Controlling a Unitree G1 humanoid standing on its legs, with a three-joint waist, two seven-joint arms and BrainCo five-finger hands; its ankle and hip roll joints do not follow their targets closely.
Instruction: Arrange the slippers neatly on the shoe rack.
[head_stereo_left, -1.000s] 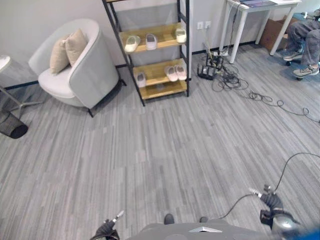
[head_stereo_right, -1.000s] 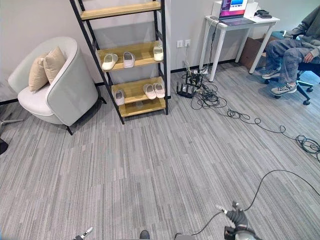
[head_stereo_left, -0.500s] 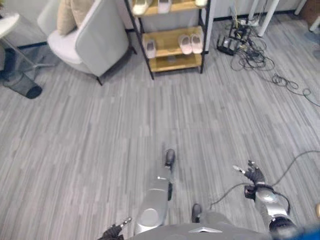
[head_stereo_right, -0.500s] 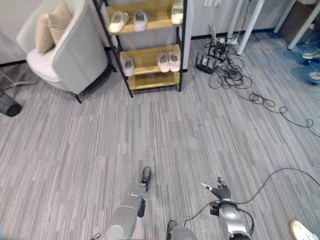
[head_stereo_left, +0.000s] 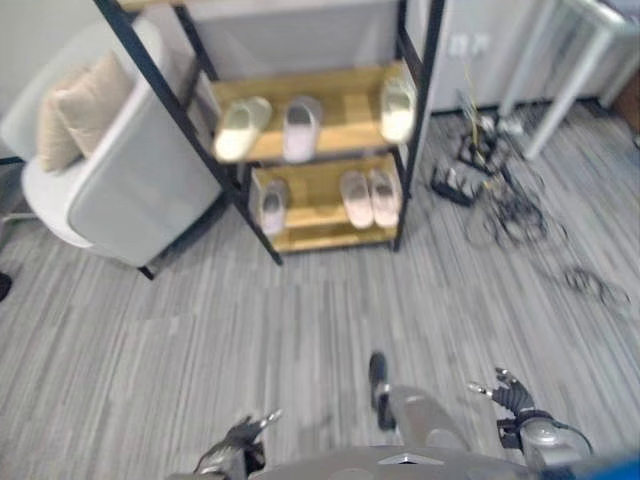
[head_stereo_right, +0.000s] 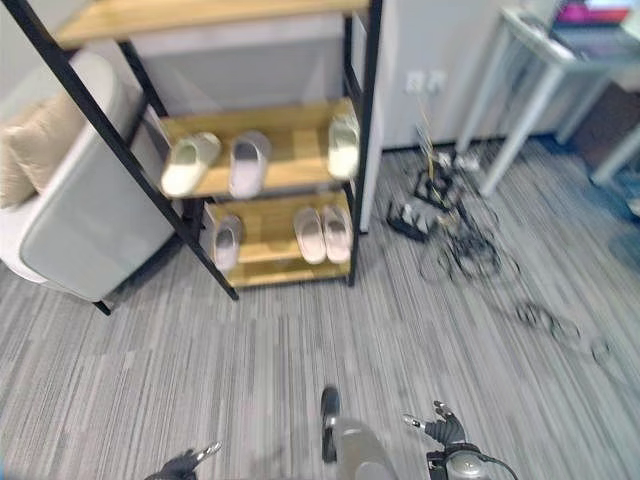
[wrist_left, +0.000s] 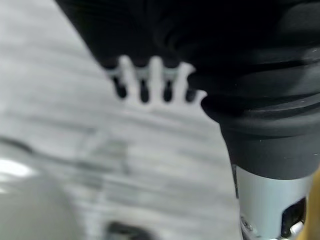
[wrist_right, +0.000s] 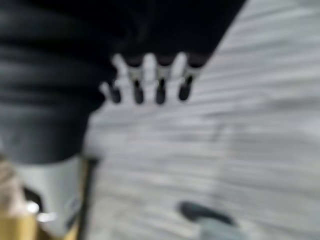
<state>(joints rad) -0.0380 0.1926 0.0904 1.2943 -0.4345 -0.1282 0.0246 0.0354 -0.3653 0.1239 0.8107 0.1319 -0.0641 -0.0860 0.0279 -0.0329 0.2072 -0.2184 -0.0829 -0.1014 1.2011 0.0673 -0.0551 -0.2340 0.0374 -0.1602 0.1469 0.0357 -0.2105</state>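
Note:
A black-framed shoe rack (head_stereo_left: 410, 120) with wooden shelves stands against the far wall. Its middle shelf holds a cream slipper (head_stereo_left: 242, 129), a lilac slipper (head_stereo_left: 300, 126) and a pale slipper (head_stereo_left: 397, 107) at the right end. On the lower shelf a single slipper (head_stereo_left: 273, 204) lies at the left and a pink pair (head_stereo_left: 367, 197) at the right. My left hand (head_stereo_left: 240, 441) is at waist height with straight fingers (wrist_left: 144, 85). My right hand (head_stereo_left: 511, 394) is at waist height at the right, fingers (wrist_right: 148, 82) spread and empty.
A grey armchair (head_stereo_left: 130, 190) with beige cushions (head_stereo_left: 78, 105) stands left of the rack. Tangled cables and a power strip (head_stereo_left: 490, 185) lie on the floor right of it. A white table's leg (head_stereo_left: 560, 85) rises at the far right.
The camera has tilted up and closed in, so the rack looms larger. Both hands stay at waist height, fingers straight.

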